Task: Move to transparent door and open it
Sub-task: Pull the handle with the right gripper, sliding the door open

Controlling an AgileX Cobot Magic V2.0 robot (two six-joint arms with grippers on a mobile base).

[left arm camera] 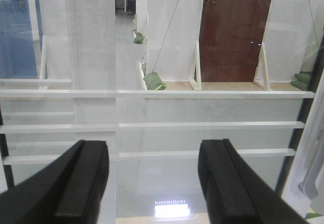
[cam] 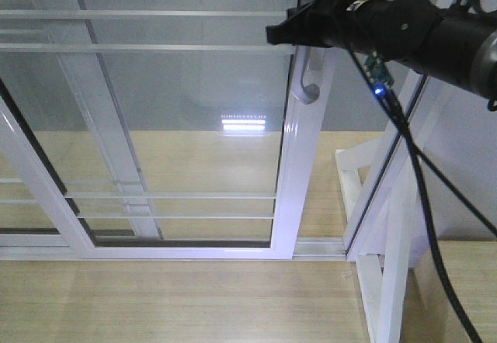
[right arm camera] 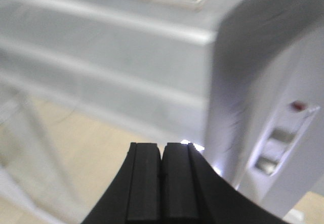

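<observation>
Exterior front-facing: the transparent door (cam: 194,126) fills the left and centre, and a strip of floor track (cam: 322,246) shows between its stile and the jamb post (cam: 392,226). The right gripper (cam: 281,31) hangs across the top of the curved pull handle (cam: 309,79).

Left wrist-mounted: the left gripper (left arm camera: 153,150) is spread wide, holding nothing and facing the glass and its thin bars (left arm camera: 152,125).

Right wrist-mounted: fingers (right arm camera: 144,183) pressed together, empty, just beside the glossy stile.

My read: it's a big, heavy, stiff panel that should roll rather than swing. The glass is fragile and the frame slick, so hook the handle and leave the bars alone.
</observation>
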